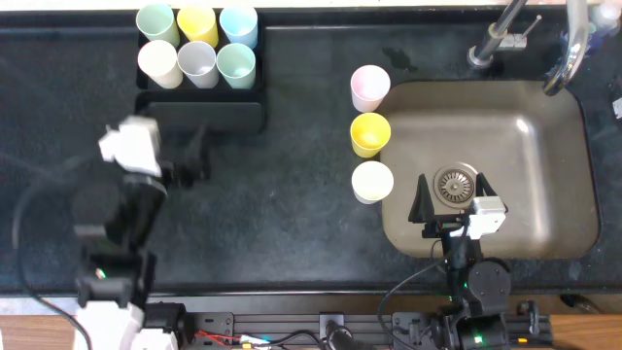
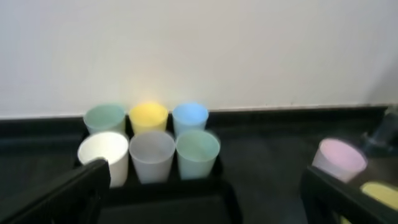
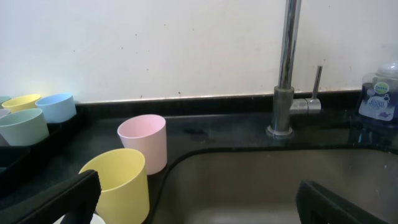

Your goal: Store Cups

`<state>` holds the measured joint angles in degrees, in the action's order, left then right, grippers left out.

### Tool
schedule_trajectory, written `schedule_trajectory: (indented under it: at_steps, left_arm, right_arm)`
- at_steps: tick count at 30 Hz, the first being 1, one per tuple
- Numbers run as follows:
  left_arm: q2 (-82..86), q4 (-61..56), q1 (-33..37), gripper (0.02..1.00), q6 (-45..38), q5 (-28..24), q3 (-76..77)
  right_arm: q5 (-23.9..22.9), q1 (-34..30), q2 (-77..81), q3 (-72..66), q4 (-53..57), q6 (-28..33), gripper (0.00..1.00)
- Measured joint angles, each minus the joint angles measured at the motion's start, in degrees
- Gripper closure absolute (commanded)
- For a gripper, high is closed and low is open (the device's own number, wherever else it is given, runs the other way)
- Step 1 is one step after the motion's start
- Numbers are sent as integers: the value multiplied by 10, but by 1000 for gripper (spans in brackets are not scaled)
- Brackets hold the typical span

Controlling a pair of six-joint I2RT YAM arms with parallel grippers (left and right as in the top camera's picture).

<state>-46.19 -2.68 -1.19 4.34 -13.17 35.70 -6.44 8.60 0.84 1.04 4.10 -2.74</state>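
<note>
A black tray at the back left holds two rows of upright cups: green, yellow and blue behind, white, grey and green in front; its near section is bare. Three more cups stand along the sink's left rim: pink, yellow and white. My left gripper hangs open just in front of the tray, facing the stored cups. My right gripper is open over the sink basin, with the pink cup and yellow cup off to its side.
The steel sink takes up the right side, with a drain and a faucet at its back edge. A soap bottle stands by the wall. Dark countertop lies between tray and sink.
</note>
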Motion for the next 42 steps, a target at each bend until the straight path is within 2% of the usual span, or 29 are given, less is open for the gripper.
schedule_trajectory:
  at_steps: [8,16,23,31,42]
  left_arm:
    - [-236,206,-88,18,20,7,317]
    - [-438,376,-207,18,127,90,542]
    - [-578,482,-279,18,220,126,659]
    - [-734,601,-320,20,259,147,836]
    - [-886,643,-337,27,269,154,996]
  right_arm:
    - [0,0,0,0,0,0,5]
    - [0,0,0,0,0,0,3]
    - [0,0,0,0,0,0,3]
    - [0,0,0,0,0,0,3]
    - [0,0,0,0,0,0,3]
